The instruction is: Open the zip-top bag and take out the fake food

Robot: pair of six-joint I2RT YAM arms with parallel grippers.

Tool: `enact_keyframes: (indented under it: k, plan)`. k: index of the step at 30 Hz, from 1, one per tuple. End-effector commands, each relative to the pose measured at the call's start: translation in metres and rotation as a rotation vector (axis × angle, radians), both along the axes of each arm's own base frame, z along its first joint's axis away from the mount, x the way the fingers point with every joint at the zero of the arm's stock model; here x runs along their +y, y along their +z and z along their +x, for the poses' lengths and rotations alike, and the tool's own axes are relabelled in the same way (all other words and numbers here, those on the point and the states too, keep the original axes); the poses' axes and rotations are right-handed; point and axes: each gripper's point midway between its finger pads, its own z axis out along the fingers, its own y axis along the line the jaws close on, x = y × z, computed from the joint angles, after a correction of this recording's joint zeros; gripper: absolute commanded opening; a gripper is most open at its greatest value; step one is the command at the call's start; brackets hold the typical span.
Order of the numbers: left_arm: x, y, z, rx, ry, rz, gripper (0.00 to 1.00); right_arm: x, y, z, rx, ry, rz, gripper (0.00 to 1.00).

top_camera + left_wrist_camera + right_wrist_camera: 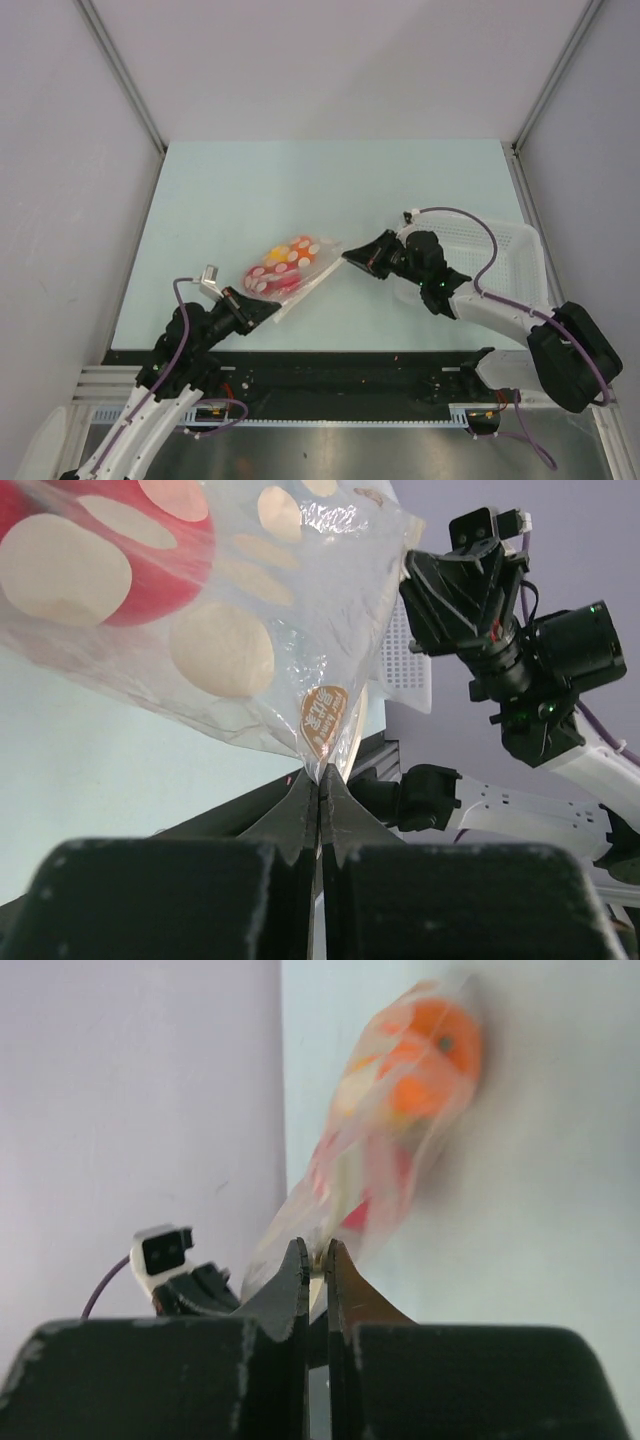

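Two closed claws, left claw (pixel 270 311) and right claw (pixel 349 257), pinch opposite edges of the zip-top bag (pixel 291 266), likely to pull it open.

Bright, even light, soft shadows; heavy blur over the zip-top bag (pixel 390 1130) in right wrist view.
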Motion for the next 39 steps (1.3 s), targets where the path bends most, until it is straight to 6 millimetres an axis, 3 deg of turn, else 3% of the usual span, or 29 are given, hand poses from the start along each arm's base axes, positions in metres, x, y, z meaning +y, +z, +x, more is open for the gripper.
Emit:
enact_keyframes:
  k: [1, 6, 7, 11, 13, 14, 16, 17, 20, 23, 24, 25, 28, 32, 34, 39]
  plan:
    - [0.012, 0.035, -0.01, -0.135, 0.024, -0.043, 0.0, -0.027, -0.016, 0.039, 0.002, -0.037, -0.115, 0.0]
    - [0.014, 0.033, -0.009, -0.125, 0.038, -0.034, 0.0, -0.043, -0.022, 0.071, 0.001, -0.029, -0.155, 0.0]
    - [0.014, 0.033, -0.01, -0.124, 0.038, -0.033, 0.0, -0.045, -0.03, 0.074, 0.019, -0.027, -0.176, 0.0]
    - [0.015, 0.03, -0.01, -0.113, 0.036, -0.025, 0.0, -0.046, -0.028, 0.087, 0.013, -0.004, -0.2, 0.0]
    - [0.014, 0.032, -0.009, -0.115, 0.038, -0.042, 0.0, -0.044, -0.021, 0.09, -0.005, 0.017, -0.207, 0.11]
    - [0.013, 0.033, -0.009, -0.11, 0.04, -0.047, 0.0, -0.043, -0.017, 0.09, -0.013, 0.018, -0.212, 0.28]
    - [0.011, 0.036, -0.007, -0.116, 0.036, -0.065, 0.0, -0.041, -0.012, 0.079, -0.016, 0.04, -0.221, 0.47]
    - [0.009, 0.036, -0.007, -0.107, 0.03, -0.076, 0.0, -0.042, 0.005, 0.073, -0.063, 0.027, -0.219, 0.61]
    - [0.003, 0.037, -0.007, -0.094, 0.006, -0.112, 0.0, -0.045, -0.003, 0.044, -0.06, 0.005, -0.29, 0.76]
    - [-0.001, 0.037, -0.006, -0.089, -0.005, -0.139, 0.0, -0.045, -0.006, 0.009, -0.07, 0.015, -0.25, 0.76]
    - [-0.001, 0.037, -0.006, -0.088, -0.007, -0.144, 0.0, -0.044, 0.006, 0.002, -0.113, 0.015, -0.22, 0.76]
    - [-0.002, 0.037, -0.006, -0.087, -0.01, -0.15, 0.0, -0.047, -0.007, -0.004, -0.097, 0.0, -0.231, 0.75]
    - [-0.002, 0.041, -0.008, -0.088, -0.014, -0.158, 0.0, -0.034, -0.005, -0.02, -0.129, 0.036, -0.18, 0.61]
    - [0.0, 0.042, -0.01, -0.086, -0.008, -0.147, 0.0, -0.013, -0.003, -0.022, -0.161, 0.07, -0.148, 0.37]
    - [0.001, 0.043, -0.011, -0.087, -0.007, -0.147, 0.0, 0.0, -0.011, -0.026, -0.148, 0.099, -0.146, 0.37]
    - [0.002, 0.04, -0.01, -0.076, -0.002, -0.147, 0.0, 0.025, -0.007, -0.032, -0.169, 0.137, -0.117, 0.36]
